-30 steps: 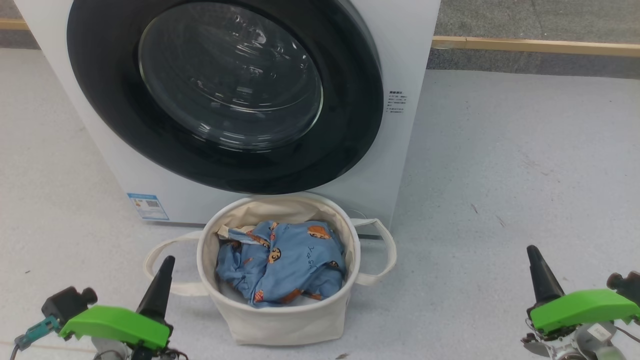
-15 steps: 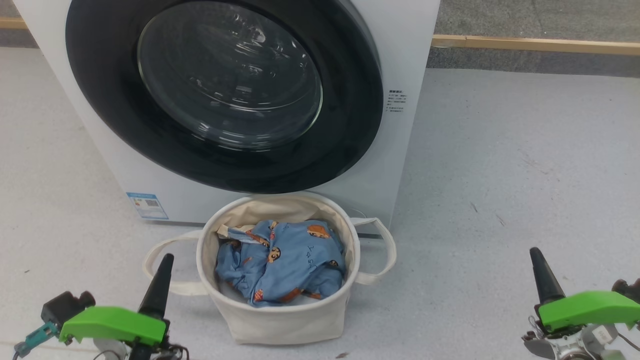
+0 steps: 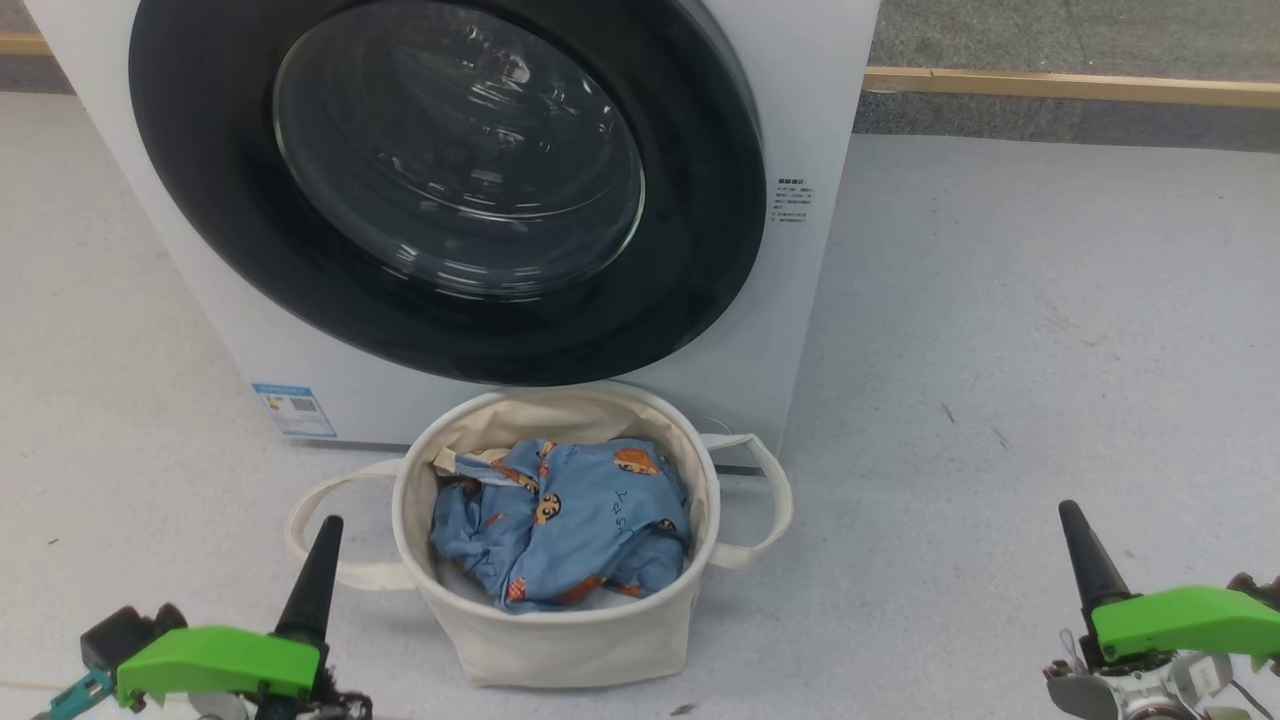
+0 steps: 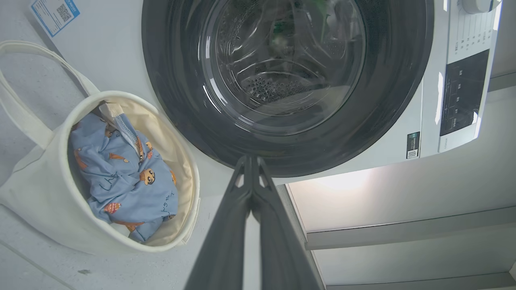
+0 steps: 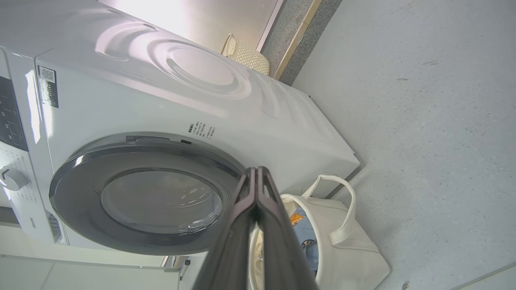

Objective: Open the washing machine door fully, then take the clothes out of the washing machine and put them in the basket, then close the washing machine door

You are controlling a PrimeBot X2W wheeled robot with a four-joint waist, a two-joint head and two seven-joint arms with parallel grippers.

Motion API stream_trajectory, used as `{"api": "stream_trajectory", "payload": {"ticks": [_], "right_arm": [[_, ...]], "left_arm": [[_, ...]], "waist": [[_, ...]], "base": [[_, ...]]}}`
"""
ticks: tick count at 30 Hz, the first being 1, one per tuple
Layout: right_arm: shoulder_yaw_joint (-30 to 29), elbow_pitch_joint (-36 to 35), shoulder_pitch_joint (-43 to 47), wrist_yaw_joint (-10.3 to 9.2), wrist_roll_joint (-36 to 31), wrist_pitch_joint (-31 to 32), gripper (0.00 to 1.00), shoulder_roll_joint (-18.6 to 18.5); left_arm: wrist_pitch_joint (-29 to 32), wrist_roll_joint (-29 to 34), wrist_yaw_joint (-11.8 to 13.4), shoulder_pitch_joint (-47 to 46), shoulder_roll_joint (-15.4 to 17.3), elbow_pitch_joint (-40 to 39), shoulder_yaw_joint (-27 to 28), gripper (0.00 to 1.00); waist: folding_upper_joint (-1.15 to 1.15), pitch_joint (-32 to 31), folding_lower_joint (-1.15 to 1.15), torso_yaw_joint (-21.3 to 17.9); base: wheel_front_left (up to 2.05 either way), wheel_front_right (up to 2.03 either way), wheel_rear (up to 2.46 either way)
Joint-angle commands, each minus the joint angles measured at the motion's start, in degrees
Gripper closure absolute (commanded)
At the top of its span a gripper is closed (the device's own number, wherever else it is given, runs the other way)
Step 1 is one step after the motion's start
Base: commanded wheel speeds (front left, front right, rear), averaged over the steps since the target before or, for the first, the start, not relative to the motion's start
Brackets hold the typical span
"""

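Left gripper, green-housed, sits at 7 o'clock in the head view. Its two long dark fingers are pressed together with nothing between them and point up toward 12. The right gripper mirrors it at 5 o'clock, its fingers likewise together, empty and upright. Each is low and well apart from everything else, above the pale grey speckled floor.

In the left wrist view the joined fingers aim at the lower rim of the large round glossy black washing machine door. That door lies flat against the big white box-shaped washing machine.

At 6 o'clock from the door, just in front of the machine, stands the round cream canvas basket. Its loop handles droop out to 3 and 9 o'clock.

The soft light blue clothes, printed with small orange-brown bears, lie crumpled inside the basket, below its rim. In the right wrist view the basket shows at 5 o'clock from the closed fingertips.
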Motion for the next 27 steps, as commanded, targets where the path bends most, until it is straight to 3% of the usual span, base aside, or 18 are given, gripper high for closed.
{"api": "stream_trajectory", "payload": {"ticks": [1,27], "right_arm": [[0.1,-1.7,-2.1,0.01,1.1,0.3,1.0,0.0],[-3.0,-1.3,-1.9,0.0,13.8,3.1,1.0,2.8]], "left_arm": [[0.3,-0.7,-0.3,-1.5,0.3,-2.0,2.5,1.0],[3.8,-7.1,-0.4,1.7,-5.6,-4.0,10.5,1.0]], "waist": [[0.0,0.0,0.0,0.0],[0.0,0.3,0.0,-0.1]], "base": [[0.0,0.0,0.0],[0.0,0.0,0.0]]}}
